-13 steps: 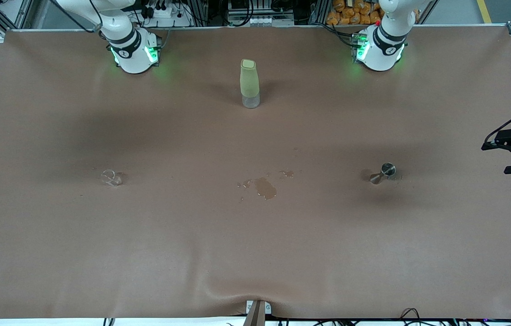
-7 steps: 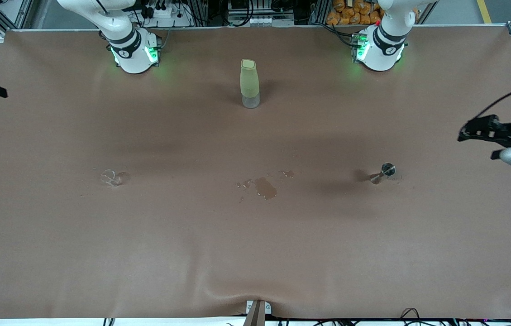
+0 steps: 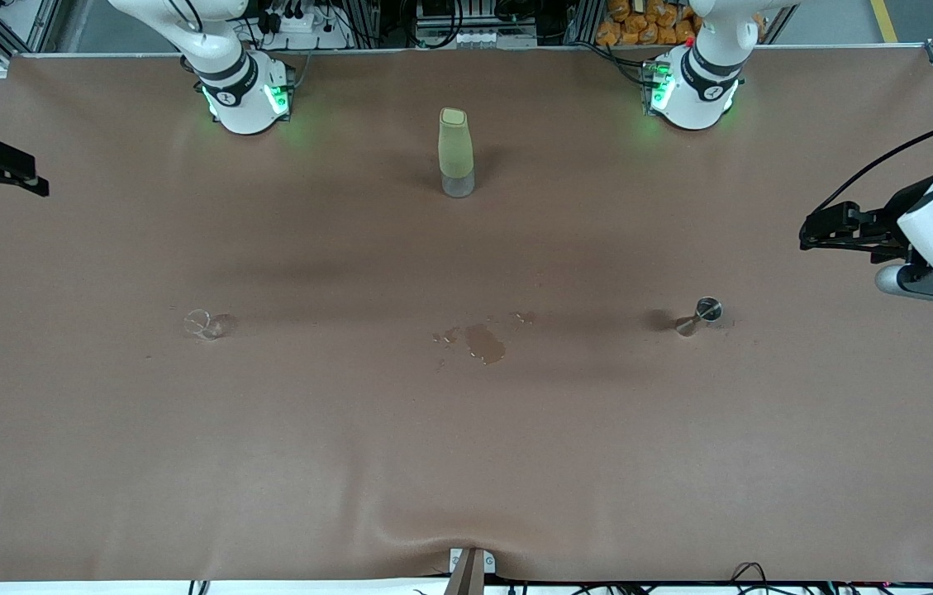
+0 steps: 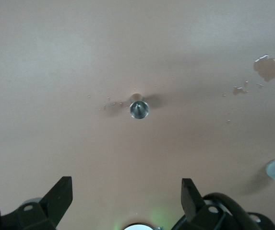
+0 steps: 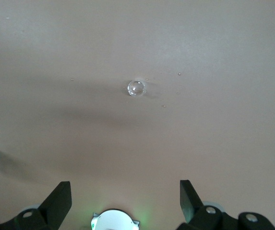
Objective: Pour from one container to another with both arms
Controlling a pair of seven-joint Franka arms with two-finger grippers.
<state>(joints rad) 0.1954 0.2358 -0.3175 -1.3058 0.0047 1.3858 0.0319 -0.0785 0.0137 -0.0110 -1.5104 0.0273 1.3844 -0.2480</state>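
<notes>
Jigger upright, tools apart.

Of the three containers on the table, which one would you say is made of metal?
The small metal jigger toward the left arm's end of the table; the tall bottle wears a yellow-green sleeve, and the little glass cup is transparent.

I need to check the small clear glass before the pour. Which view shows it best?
The right wrist view: the clear glass sits near the middle, seen from above, unobstructed. The front view shows it faint against the table toward the right arm's end. The left wrist view does not show it.
</notes>
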